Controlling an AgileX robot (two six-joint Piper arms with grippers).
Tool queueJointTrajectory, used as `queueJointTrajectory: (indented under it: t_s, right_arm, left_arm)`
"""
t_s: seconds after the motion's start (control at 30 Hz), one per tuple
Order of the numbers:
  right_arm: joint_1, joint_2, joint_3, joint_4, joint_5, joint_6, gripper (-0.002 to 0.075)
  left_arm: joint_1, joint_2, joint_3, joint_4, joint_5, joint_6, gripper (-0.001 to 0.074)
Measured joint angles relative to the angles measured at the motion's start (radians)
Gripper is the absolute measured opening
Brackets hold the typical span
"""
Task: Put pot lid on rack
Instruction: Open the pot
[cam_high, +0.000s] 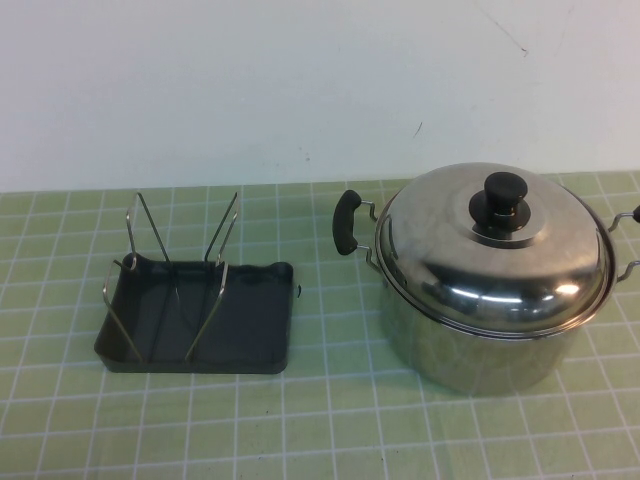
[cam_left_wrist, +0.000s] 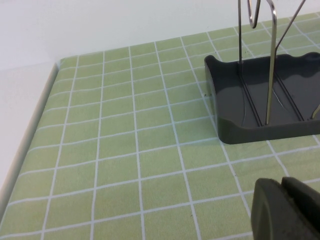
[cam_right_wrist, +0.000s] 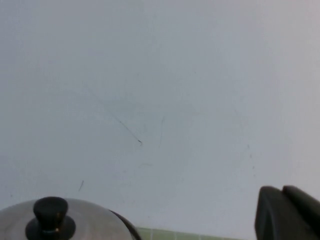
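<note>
The pot lid (cam_high: 490, 250), a domed shiny steel lid with a black knob (cam_high: 503, 192), sits on the steel pot (cam_high: 470, 350) at the right of the high view. Its top and knob also show in the right wrist view (cam_right_wrist: 55, 220). The rack (cam_high: 200, 320), a dark grey tray with wire prongs (cam_high: 180, 270), stands at the left, and its end shows in the left wrist view (cam_left_wrist: 260, 100). My left gripper (cam_left_wrist: 282, 205) is shut and empty, short of the rack. My right gripper (cam_right_wrist: 285, 210) is shut and empty, raised, apart from the lid. Neither gripper shows in the high view.
The table has a green tiled cloth (cam_high: 330, 420) and a white wall (cam_high: 300, 80) behind it. The pot has black side handles (cam_high: 347, 222). The cloth's edge (cam_left_wrist: 35, 125) runs beside the rack in the left wrist view.
</note>
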Motion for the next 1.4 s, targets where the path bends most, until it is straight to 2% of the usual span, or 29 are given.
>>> queueJointTrajectory:
  t_s: [0.13,0.23,0.33,0.5,0.57,0.67,0.9,1.13,1.23,1.37,1.4]
  right_arm:
    - [0.080,0.200,-0.060,0.005,-0.122,0.002,0.0004]
    - [0.181,0.360,-0.100,0.010,-0.226,0.004,0.0055]
    - [0.275,0.538,-0.129,0.007,-0.356,0.004,0.0172]
    - [0.321,0.819,-0.179,-0.057,-0.594,-0.007,0.0465]
    - [0.321,0.909,-0.208,-0.061,-0.652,-0.009,0.0522]
    - [0.321,1.026,-0.258,-0.064,-0.683,-0.009,0.0555]
    - [0.321,1.203,-0.302,-0.067,-0.720,0.024,0.0568]
    - [0.321,1.266,-0.303,-0.049,-0.725,0.050,0.0557]
    - [0.321,1.271,-0.303,-0.049,-0.725,0.065,0.0501]
    - [0.322,1.273,-0.303,-0.049,-0.735,0.071,0.0330]
    - [0.323,1.270,-0.303,-0.049,-0.735,0.070,0.0335]
  left_arm:
    - [0.000,0.000,0.000,0.000,0.000,0.000,-0.0003]
    - [0.000,0.000,0.000,0.000,0.000,0.000,-0.0003]
    - [0.000,0.000,0.000,0.000,0.000,0.000,-0.0003]
    - [0.000,0.000,0.000,0.000,0.000,0.000,-0.0003]
    - [0.000,0.000,0.000,0.000,0.000,0.000,-0.0003]
    - [0.000,0.000,0.000,0.000,0.000,0.000,-0.0003]
    - [0.000,0.000,0.000,0.000,0.000,0.000,-0.0003]
    - [0.000,0.000,0.000,0.000,0.000,0.000,-0.0003]
    - [0.000,0.000,0.000,0.000,0.000,0.000,-0.0003]
    - [0.000,0.000,0.000,0.000,0.000,0.000,-0.0003]
    - [0.000,0.000,0.000,0.000,0.000,0.000,-0.0003]
